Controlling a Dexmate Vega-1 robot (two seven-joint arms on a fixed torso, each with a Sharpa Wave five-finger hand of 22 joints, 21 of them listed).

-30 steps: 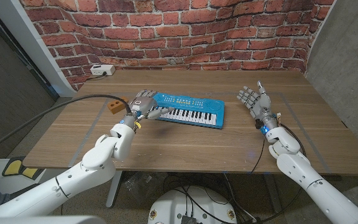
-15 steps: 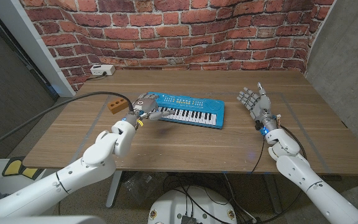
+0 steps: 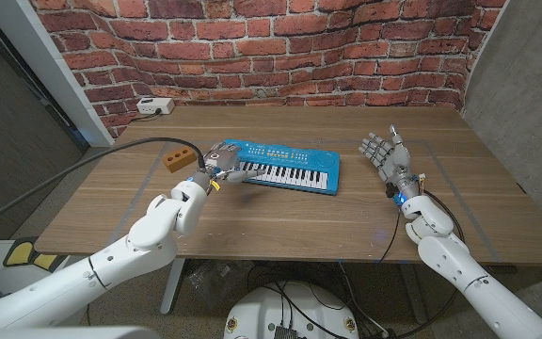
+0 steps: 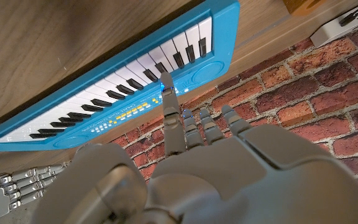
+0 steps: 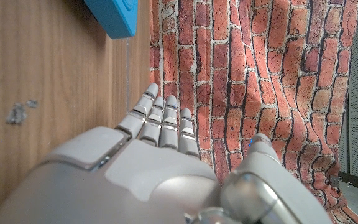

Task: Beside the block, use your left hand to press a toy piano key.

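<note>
A blue toy piano (image 3: 285,166) lies mid-table with black and white keys (image 4: 110,87). A small orange block (image 3: 175,159) sits just off its left end. My left hand (image 3: 221,162) hovers over that left end. One finger (image 4: 168,102) is stretched out and the others are partly open, holding nothing. The fingertip sits at the back edge of the keys, and I cannot tell whether a key is down. My right hand (image 3: 384,151) stands upright to the right of the piano, fingers spread and empty.
A white power strip (image 3: 155,106) lies at the table's far left edge, with a grey cable (image 3: 111,155) running across the left side to my left wrist. A brick wall (image 3: 280,47) backs the table. Bare wood lies in front of the piano.
My left hand has edged slightly forward and right over the piano's left end. The right hand, piano and block have not moved.
</note>
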